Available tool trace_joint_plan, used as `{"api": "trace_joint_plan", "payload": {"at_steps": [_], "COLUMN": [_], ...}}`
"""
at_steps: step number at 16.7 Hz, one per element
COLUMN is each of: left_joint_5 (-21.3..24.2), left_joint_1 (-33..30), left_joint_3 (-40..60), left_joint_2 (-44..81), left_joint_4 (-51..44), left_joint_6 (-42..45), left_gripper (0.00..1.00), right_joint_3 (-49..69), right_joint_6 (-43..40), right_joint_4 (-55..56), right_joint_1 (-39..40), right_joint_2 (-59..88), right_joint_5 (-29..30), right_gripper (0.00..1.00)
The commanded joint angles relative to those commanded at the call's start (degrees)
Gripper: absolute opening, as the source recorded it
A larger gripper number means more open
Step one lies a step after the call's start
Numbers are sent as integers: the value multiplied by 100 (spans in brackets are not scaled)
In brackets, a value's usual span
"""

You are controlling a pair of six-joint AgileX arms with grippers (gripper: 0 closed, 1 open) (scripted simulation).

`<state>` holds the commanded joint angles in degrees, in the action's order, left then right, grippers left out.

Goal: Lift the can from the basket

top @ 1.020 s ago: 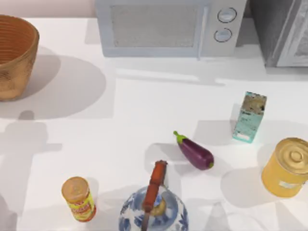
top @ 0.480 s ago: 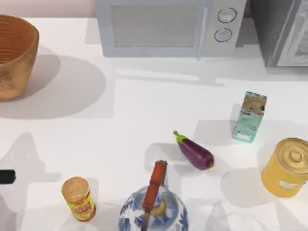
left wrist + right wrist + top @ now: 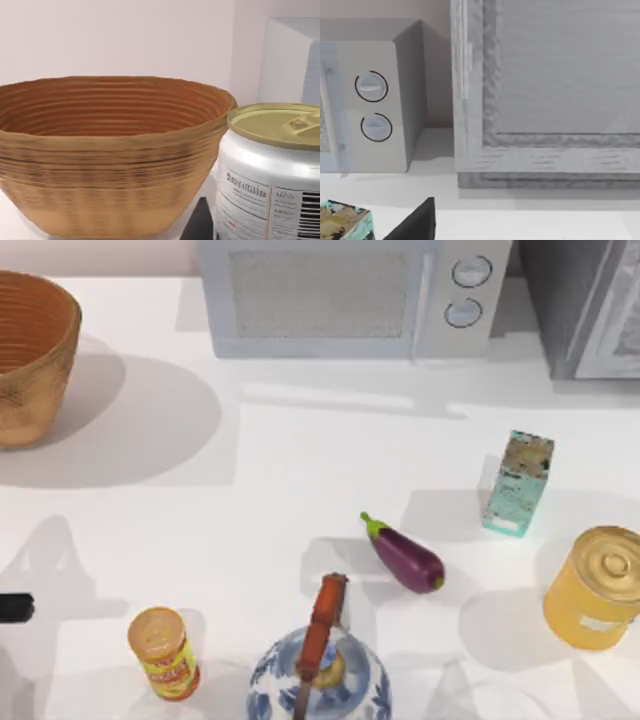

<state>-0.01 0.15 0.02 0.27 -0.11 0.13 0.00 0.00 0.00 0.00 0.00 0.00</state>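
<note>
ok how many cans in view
3: orange-yellow labelled can bottom left of the top view, big yellow tin at its right edge, small white can beside the basket in the left wrist view. Basket may hide more.

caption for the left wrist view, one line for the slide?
Left wrist view: white can with tan lid close up beside the wicker basket, outside it.

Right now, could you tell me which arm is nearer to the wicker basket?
Left. Its wrist view faces the basket from close by, with the can right before the camera. The right arm's wrist view looks at the microwave, across the table on the right.
</note>
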Motion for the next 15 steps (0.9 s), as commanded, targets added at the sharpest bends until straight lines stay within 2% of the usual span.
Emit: {"api": "trace_joint_plan", "payload": {"at_steps": [4, 15], "left_joint_5": [390, 2400], "left_joint_1": [-44, -225], "left_joint_3": [401, 2070], "left_joint_2": [692, 4083], "left_joint_4": [619, 3096], "left_joint_6": [9, 59], "left_gripper": [0, 0], "right_joint_3": [0, 0], "right_joint_6": [0, 0], "right_joint_4": [0, 0], "right_joint_1": [0, 0], "right_joint_2": [0, 0], "right_joint_5": [0, 0], "right_gripper": [100, 100]}}
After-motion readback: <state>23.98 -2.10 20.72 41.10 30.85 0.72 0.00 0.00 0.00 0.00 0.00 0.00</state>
